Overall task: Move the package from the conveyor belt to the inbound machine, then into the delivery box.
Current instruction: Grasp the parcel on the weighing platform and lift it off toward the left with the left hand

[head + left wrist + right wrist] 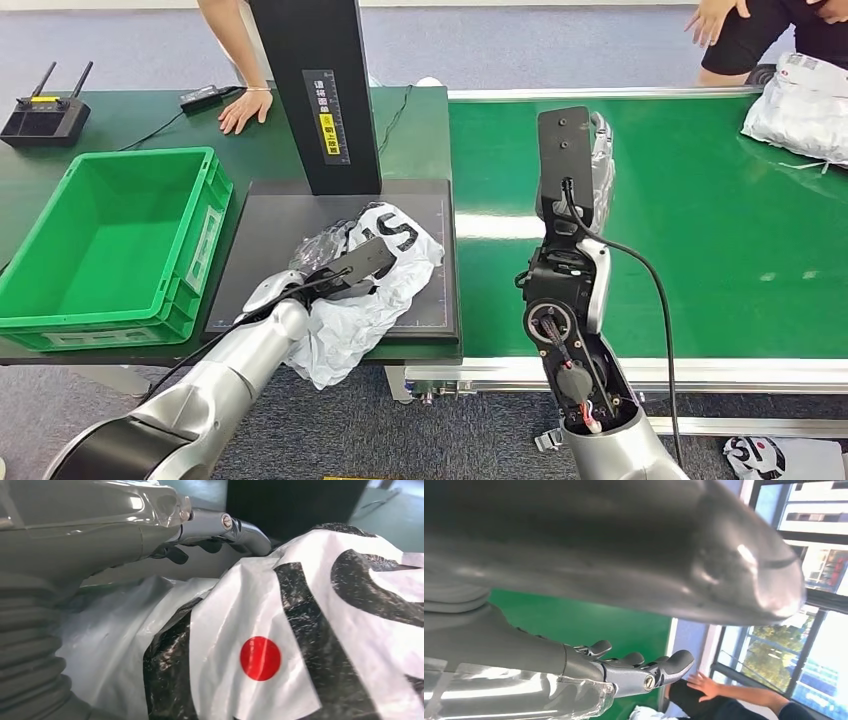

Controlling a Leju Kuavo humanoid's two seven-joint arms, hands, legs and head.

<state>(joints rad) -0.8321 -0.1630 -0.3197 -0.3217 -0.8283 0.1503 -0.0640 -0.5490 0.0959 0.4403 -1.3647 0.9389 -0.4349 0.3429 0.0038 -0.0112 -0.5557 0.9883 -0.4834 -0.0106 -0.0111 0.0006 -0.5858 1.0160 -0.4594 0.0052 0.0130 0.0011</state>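
At the package (385, 270), left hand (335, 275) over the inbound machine (270, 225)

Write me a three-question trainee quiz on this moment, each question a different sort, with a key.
1. True or false: the green crate already holds a parcel.
2. Multiple choice: the white parcel with black lettering lies A) on the green belt, B) on the dark platform under the black column, hanging over its front edge, C) on the floor.
3. Short answer: which hand is at that parcel, and what is in the other one?

Key
1. False; the crate is empty.
2. B.
3. The left hand rests on the parcel; whether its fingers grip it is unclear. The right hand is raised over the belt, holding nothing, fingers apart.
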